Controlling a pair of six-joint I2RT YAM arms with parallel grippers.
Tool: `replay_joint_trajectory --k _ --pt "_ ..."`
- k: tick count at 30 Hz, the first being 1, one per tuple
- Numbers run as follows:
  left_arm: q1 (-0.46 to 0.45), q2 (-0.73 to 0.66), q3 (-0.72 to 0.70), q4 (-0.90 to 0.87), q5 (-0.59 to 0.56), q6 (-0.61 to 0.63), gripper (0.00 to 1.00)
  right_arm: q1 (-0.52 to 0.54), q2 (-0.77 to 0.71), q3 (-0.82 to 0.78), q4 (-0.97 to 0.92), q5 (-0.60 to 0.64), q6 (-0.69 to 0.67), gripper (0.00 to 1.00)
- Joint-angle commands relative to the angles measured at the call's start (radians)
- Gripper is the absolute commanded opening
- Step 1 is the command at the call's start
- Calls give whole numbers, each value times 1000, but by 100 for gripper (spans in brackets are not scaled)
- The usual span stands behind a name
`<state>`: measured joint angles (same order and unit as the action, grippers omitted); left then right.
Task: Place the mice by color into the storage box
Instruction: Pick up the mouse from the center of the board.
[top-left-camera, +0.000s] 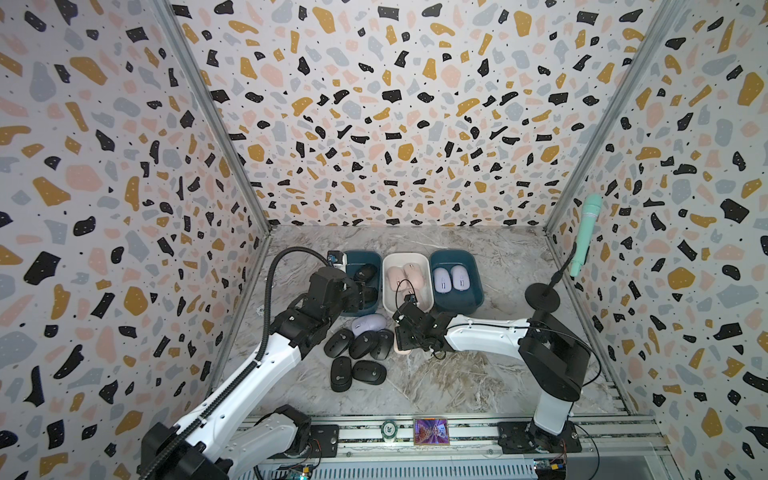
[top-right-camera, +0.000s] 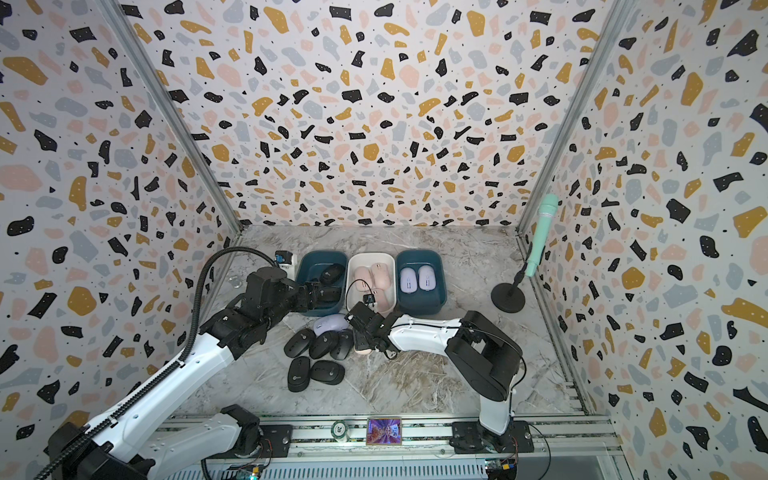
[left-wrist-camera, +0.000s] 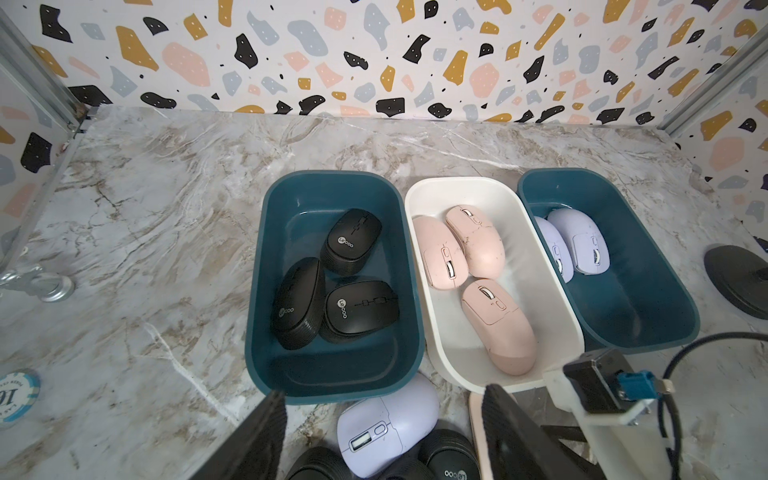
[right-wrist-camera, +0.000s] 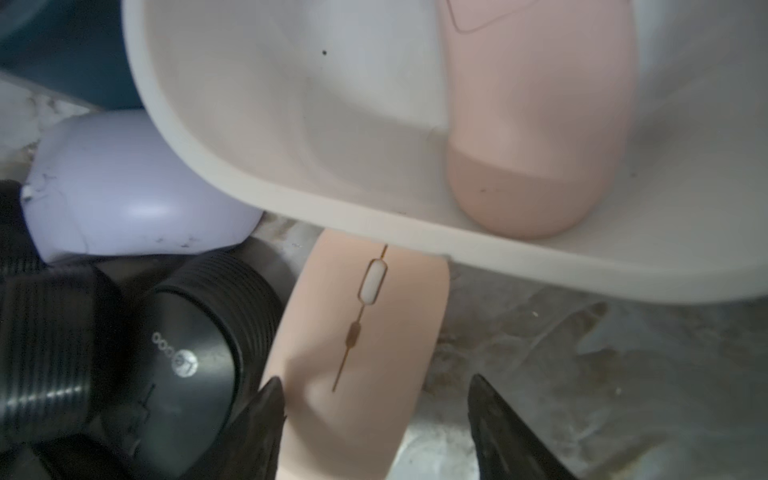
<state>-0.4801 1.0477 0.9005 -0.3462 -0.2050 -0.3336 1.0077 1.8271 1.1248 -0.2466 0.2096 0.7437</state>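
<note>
Eight mice (left-wrist-camera: 469, 253) sit colour-sorted in the three bins (left-wrist-camera: 259, 291); five black mice (top-left-camera: 360, 345), a lavender mouse (top-left-camera: 369, 323) and the pink mouse (right-wrist-camera: 357, 353) between my parted right jaws wait on the worktop (top-left-camera: 436, 374), my left jaws wide, empty.

Marble tabletop (top-left-camera: 457, 374) bearing white bin (top-left-camera: 405, 255), flanked on both sides by teal bins (top-left-camera: 457, 306), close against it. Loose on the marble just in front of the white bin: one lavender mouse (top-left-camera: 369, 324), five black mice (top-left-camera: 363, 345), one pink mouse (right-wrist-camera: 357, 332). To the white bin's right, well apart: round black stand base (top-left-camera: 542, 295).
</note>
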Motion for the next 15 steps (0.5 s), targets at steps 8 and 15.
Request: replay_joint_trajectory --k 8,15 --pt "-3 -72 -10 -5 -16 -15 74 17 41 77 -55 26 26 70" --pt "-3 -87 -8 -18 -21 -10 74 26 84 113 -112 57 31 70"
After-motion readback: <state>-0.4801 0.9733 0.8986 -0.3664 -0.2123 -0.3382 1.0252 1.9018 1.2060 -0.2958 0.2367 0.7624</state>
